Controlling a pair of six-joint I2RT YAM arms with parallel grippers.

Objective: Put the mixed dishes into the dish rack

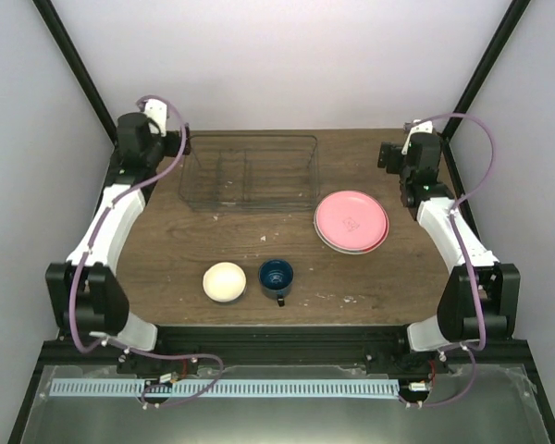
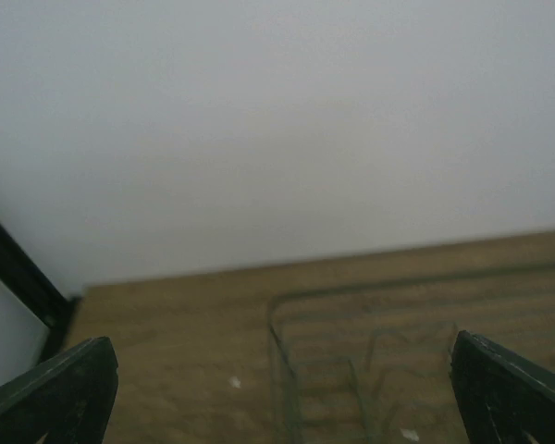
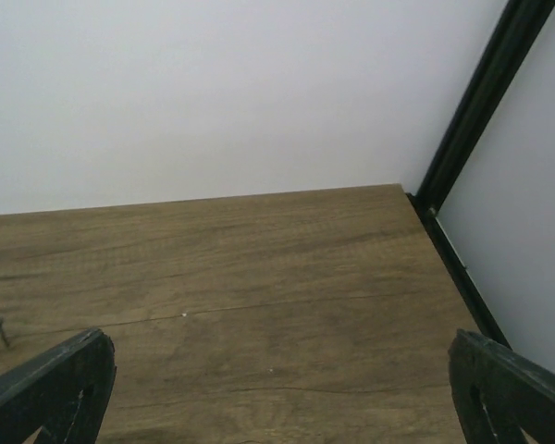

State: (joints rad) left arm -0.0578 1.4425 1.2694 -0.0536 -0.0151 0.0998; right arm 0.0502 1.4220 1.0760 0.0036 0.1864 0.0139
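Jaws are standing wide on my left gripper (image 2: 282,398) and right gripper (image 3: 282,398), both hovering empty over the far corners of the brown wooden desk (image 1: 166,264). I'm seeing the rectangular grey wire dish rack (image 1: 250,173) sitting by the far edge, left of centre. The plain pink plate (image 1: 351,219) is topping a stack (image 1: 351,251) right of centre. The small cream bowl (image 1: 224,281) and dark blue mug (image 1: 276,276) are sitting side by side near the front edge.
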